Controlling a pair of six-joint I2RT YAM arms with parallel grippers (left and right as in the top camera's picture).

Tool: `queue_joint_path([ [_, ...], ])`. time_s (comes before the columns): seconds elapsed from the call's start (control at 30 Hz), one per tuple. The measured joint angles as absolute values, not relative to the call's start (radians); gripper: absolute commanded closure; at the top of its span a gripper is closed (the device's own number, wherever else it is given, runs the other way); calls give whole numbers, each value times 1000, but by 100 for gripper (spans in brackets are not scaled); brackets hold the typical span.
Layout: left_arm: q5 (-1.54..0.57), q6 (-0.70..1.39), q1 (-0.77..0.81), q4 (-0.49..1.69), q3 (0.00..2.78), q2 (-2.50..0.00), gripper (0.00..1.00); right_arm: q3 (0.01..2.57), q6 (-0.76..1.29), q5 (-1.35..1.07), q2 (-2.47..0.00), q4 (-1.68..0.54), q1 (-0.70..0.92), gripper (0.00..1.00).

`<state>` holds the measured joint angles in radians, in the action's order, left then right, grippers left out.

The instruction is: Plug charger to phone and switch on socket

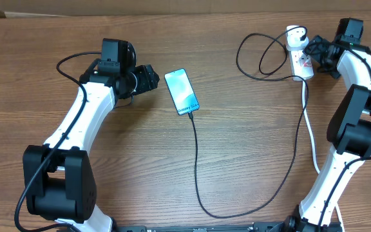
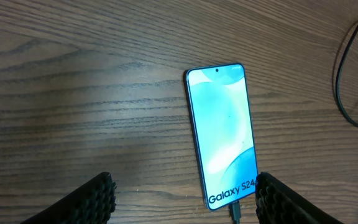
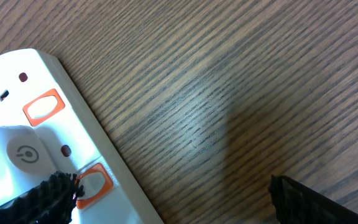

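The phone (image 1: 181, 91) lies face up on the wooden table, its light blue screen reading "Galaxy S24"; it also shows in the left wrist view (image 2: 221, 134). The black charger cable (image 1: 197, 167) is plugged into the phone's bottom edge (image 2: 235, 213). It loops to the white adapter (image 1: 294, 33) seated in the white socket strip (image 1: 301, 61). My left gripper (image 2: 185, 202) is open just left of the phone's upper end. My right gripper (image 3: 179, 199) is open over the strip (image 3: 48, 134), one finger touching an orange-framed switch (image 3: 92, 182).
The strip's thicker white lead (image 1: 311, 135) runs down the right side past my right arm. Loops of black cable (image 1: 263, 55) lie left of the strip and also show in the left wrist view (image 2: 344, 93). A second orange-framed switch (image 3: 44, 106) sits further along the strip.
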<state>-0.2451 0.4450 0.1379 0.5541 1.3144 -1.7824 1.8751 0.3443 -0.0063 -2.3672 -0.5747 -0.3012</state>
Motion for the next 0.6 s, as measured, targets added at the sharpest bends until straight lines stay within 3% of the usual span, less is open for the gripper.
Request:
queue_joint_path([
  [0.6, -245, 445, 138, 553, 1314, -1782, 31, 1856, 347, 0, -2367, -550, -299, 0],
])
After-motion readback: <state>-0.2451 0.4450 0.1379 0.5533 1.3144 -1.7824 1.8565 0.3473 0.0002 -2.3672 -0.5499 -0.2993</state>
